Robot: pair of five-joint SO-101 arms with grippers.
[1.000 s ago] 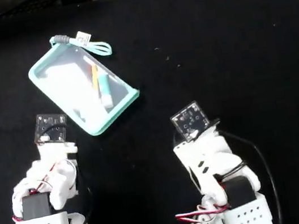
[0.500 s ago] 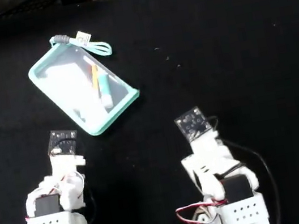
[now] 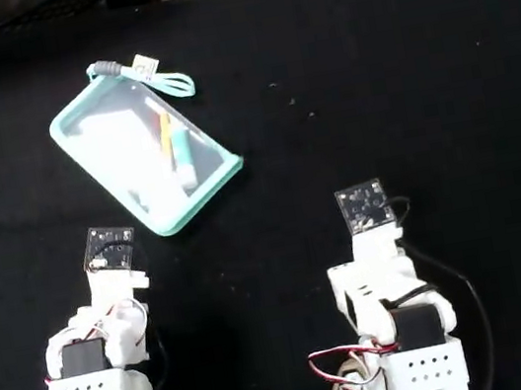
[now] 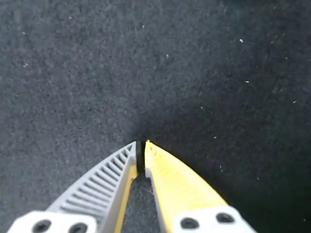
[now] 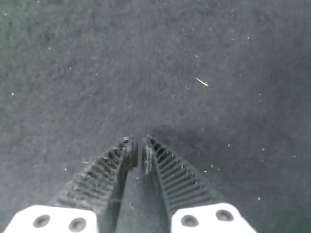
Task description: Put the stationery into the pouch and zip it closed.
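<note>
A table covered in black felt-like cloth (image 3: 402,81) carries a translucent rectangular pouch with a mint-green rim (image 3: 123,148), lying flat well ahead of the left gripper (image 4: 141,145) fingers (image 4: 167,177). Its looped mint cord (image 3: 172,82) trails on the far side. Pale lint specks (image 5: 201,82) dot the cloth just beyond the right gripper (image 5: 138,144) fingers.

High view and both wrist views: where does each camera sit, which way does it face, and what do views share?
High view: fixed overhead, looking down at table, pouch, both arms.
Left wrist view: on wrist, facing table past shut left gripper.
Right wrist view: same, past shut right gripper.
Shared: the black table.
</note>
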